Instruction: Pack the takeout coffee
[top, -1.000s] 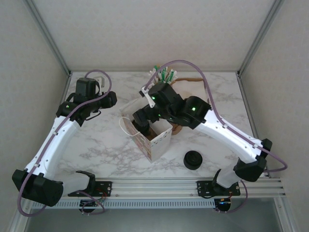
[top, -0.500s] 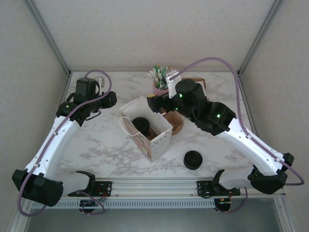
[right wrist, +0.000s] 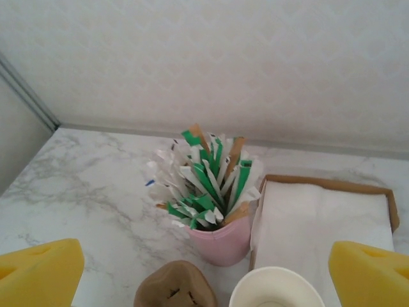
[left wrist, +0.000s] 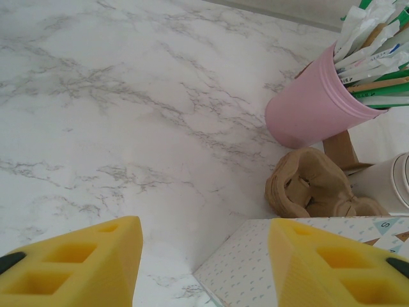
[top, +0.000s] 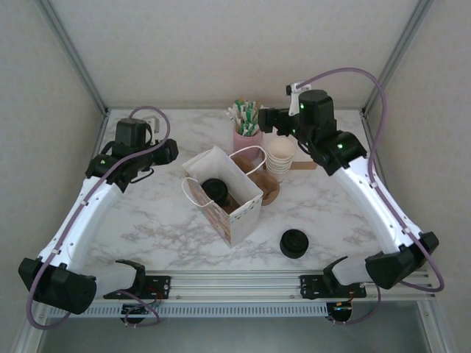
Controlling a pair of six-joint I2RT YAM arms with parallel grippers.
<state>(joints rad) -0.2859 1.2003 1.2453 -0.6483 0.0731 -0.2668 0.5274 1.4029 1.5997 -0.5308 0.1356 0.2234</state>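
Observation:
A brown pulp carrier lies on the table against the far right side of the white paper bag. It also shows in the left wrist view as a carrier and in the right wrist view as a carrier. Inside the open bag stands a black-lidded cup. My right gripper hangs wide open and empty high above the cream paper cups, well behind the carrier. My left gripper stays left of the bag, open, with bare table and the bag's corner between its fingers.
A pink cup of sugar packets stands at the back, with a stack of cream paper cups and a napkin tray to its right. A round black lid lies near the front edge. Walls close in on three sides.
My right arm has lifted out of the bag and swung back and to the right, above the cream paper cups. The black-lidded cup stays in the bag. The left arm has not moved.

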